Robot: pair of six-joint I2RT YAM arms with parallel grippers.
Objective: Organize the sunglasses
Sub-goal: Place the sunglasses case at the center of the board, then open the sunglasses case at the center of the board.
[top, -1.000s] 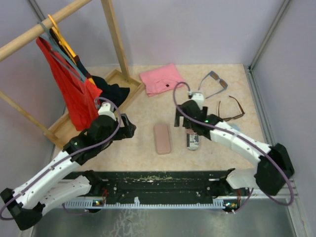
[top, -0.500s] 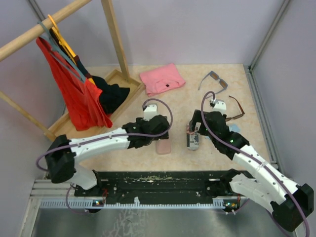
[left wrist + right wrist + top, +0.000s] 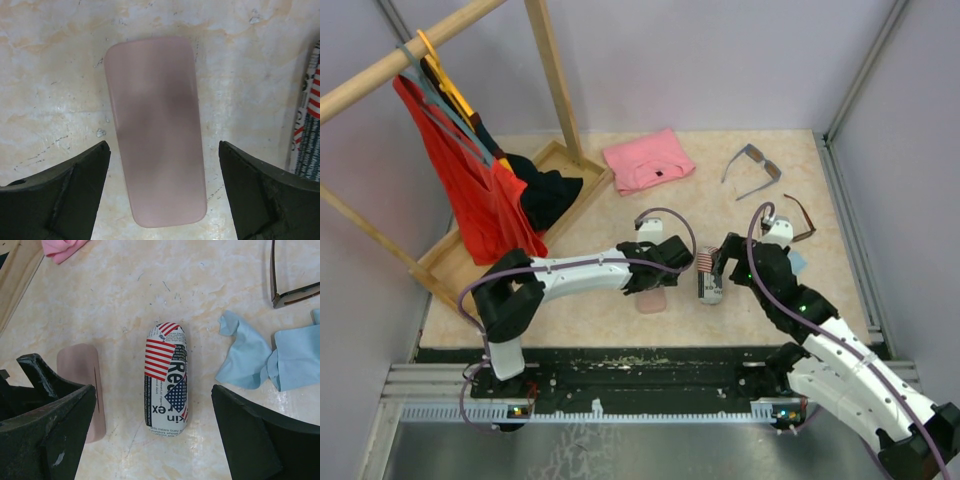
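left gripper, jaws spread, straddles the pink case; right gripper, equally wide, hangs over the flag-patterned case, each apparently lined up to grasp. grey-blue sunglasses and brown sunglasses lie uncased farther back, right.

Robot lab test cell: plain panel walls box in a marbled tabletop.

The pale marbled counter carries a pink case and, near it on the right, a flag-patterned case, both lying flat. Crumpled light blue cloths lie near the flag-patterned case, with brown-framed sunglasses just behind them and grey-blue sunglasses farther back. A folded pink garment and a wooden tray lie to the left
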